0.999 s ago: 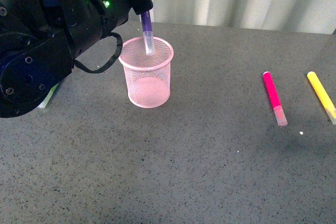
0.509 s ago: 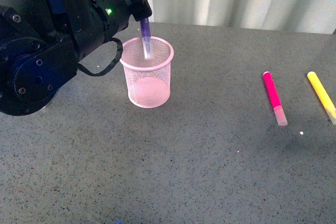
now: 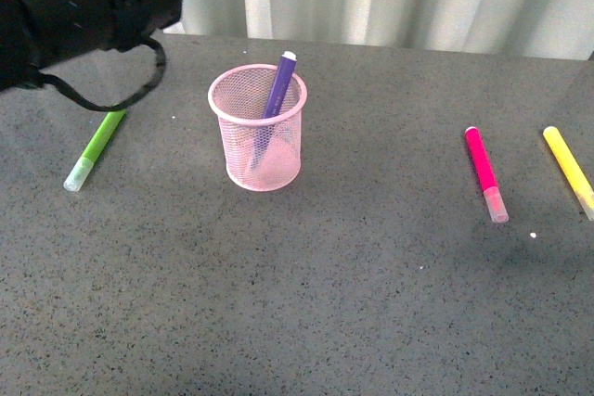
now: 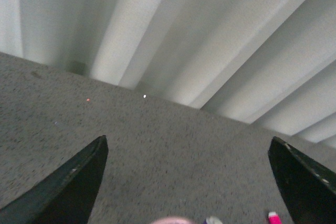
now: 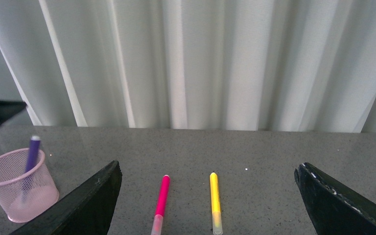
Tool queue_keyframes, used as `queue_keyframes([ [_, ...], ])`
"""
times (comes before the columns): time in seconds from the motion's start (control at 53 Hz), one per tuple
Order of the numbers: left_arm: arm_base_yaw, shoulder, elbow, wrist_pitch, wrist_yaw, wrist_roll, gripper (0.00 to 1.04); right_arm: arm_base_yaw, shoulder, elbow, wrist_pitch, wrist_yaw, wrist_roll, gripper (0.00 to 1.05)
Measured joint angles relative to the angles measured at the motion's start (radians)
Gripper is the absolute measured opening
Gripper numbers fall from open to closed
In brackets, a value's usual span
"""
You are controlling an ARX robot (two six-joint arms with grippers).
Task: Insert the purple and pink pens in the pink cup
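While purple pen (image 3: 277, 88) occupies cup (image 3: 243, 127), pink pen (image 3: 482, 164) outside

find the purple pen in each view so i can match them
Front: purple pen leans inside the pink cup, left of centre.
Left wrist: only its tip shows at the frame edge, beside the blurred cup rim.
Right wrist: pen standing in the cup.
Shared landmark: pink cup.

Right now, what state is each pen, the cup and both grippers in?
pink cup: upright, holding one pen.
purple pen: leaning inside the cup.
pink pen: lying on the table.
yellow marker: lying on table.
green marker: lying on table.
left gripper: open, empty.
right gripper: open, empty.
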Motion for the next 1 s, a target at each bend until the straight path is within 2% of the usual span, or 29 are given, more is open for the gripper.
queue_keyframes([
  [0.019,0.008,-0.046,-0.016,-0.061,0.006,0.017,0.99,0.000,0.000,0.000,0.000,0.000,0.000,0.98],
  [0.038,0.015,-0.095,-0.033,-0.127,0.015,0.033,1.00,0.000,0.000,0.000,0.000,0.000,0.000,0.98],
  [0.151,0.052,-0.375,-0.142,-0.492,0.002,0.148,0.98,0.000,0.000,0.000,0.000,0.000,0.000,0.98],
  [0.32,0.059,-0.452,-0.156,-0.535,0.002,0.188,0.98,0.000,0.000,0.000,0.000,-0.001,0.000,0.98],
  [0.358,0.054,-0.436,-0.174,-0.478,-0.050,0.227,0.95,0.000,0.000,0.000,0.000,0.000,0.000,0.98],
  [0.396,0.053,-0.426,-0.212,-0.359,-0.120,0.261,0.89,0.000,0.000,0.000,0.000,0.000,0.000,0.98],
  [0.415,0.053,-0.422,-0.258,-0.244,-0.172,0.304,0.84,0.000,0.000,0.000,0.000,0.000,0.000,0.98],
  [0.471,0.072,-0.445,-0.373,-0.027,-0.201,0.387,0.70,0.000,0.000,0.000,0.000,0.002,0.000,0.98],
  [0.509,0.090,-0.486,-0.424,0.029,-0.196,0.411,0.61,0.000,0.000,0.000,0.000,0.001,0.000,0.98],
  [0.829,0.169,-0.715,-0.646,0.037,-0.118,0.447,0.05,0.000,0.000,0.000,0.000,0.000,0.000,0.98],
  [0.999,0.206,-0.838,-0.729,-0.006,-0.093,0.454,0.04,0.000,0.000,0.000,0.000,0.000,0.000,0.98],
])
